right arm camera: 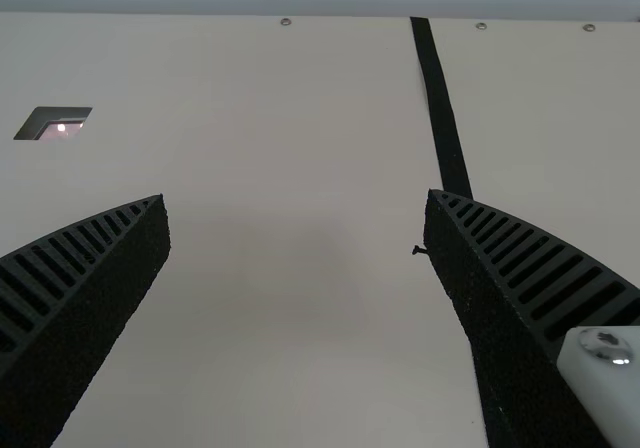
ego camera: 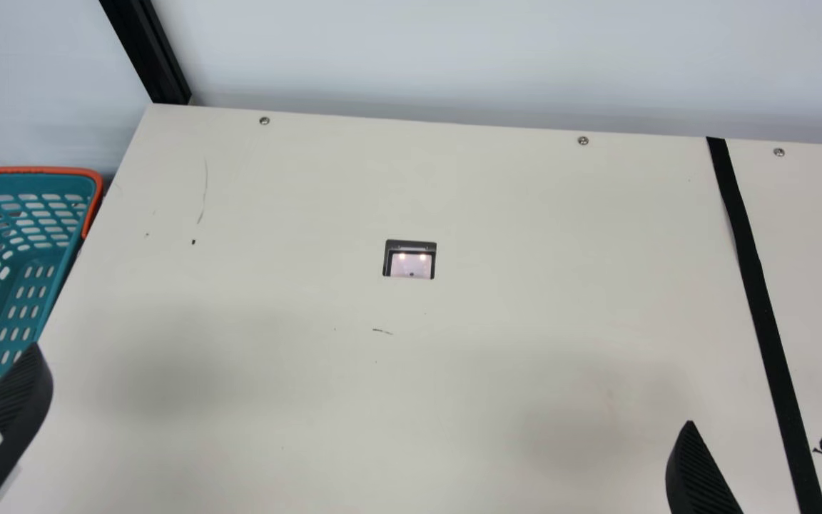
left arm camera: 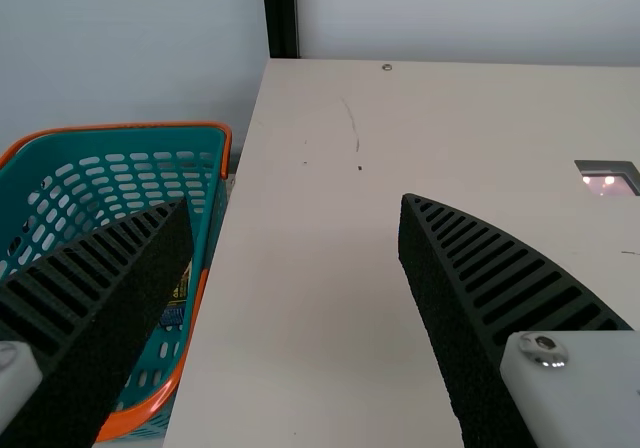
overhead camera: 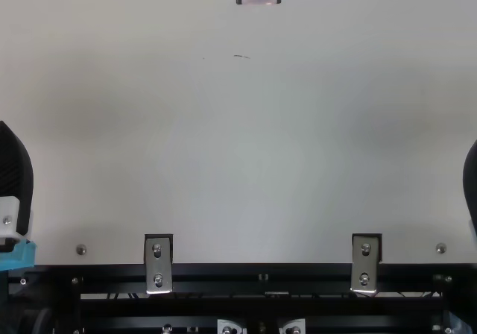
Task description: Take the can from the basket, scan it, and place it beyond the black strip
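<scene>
My left gripper [ego camera: 15,414] is at the main view's lower left, beside the teal basket [ego camera: 33,170]; my right gripper [ego camera: 760,428] is at the lower right, a finger on each side of the black strip [ego camera: 755,285]. In the left wrist view the left gripper [left arm camera: 295,203] stands open and holds nothing. Inside the basket [left arm camera: 228,153] a dark printed item [left arm camera: 175,308] is partly hidden behind one finger; I cannot tell if it is the can. The right wrist view has the right gripper [right arm camera: 296,196] open and empty too.
A scanner window [ego camera: 409,265] with two small lights is set into the cream table [ego camera: 297,235], between basket and strip. Screws run along the table's far edge, with a pale wall behind and a black post [ego camera: 150,53] at the far left corner.
</scene>
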Robot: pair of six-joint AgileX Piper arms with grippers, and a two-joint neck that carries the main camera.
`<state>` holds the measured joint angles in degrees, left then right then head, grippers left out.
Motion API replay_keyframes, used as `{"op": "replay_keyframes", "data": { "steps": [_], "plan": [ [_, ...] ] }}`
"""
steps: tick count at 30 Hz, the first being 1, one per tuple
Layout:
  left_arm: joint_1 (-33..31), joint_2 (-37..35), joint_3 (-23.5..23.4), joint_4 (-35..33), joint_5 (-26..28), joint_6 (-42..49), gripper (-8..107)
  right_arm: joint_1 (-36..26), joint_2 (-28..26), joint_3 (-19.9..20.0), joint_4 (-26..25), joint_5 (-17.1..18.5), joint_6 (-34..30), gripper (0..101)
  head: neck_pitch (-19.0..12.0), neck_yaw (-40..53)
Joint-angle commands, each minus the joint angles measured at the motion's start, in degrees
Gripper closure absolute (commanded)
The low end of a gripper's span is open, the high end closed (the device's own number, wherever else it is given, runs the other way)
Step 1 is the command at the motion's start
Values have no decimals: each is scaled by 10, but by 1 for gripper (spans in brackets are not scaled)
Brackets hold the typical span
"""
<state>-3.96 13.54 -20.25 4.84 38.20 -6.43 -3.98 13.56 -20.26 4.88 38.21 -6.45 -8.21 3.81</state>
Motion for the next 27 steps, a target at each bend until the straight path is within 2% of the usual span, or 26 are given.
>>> {"op": "replay_keyframes", "data": {
  "steps": [1, 27],
  "plan": [
    [0, 0, 0, 0, 0, 0, 9, 0, 0, 0, 0, 0, 0, 0, -3, 7],
    [0, 0, 0, 0, 0, 0, 9, 0, 0, 0, 1, 0, 0, 0, -3, 7]
  ]
}}
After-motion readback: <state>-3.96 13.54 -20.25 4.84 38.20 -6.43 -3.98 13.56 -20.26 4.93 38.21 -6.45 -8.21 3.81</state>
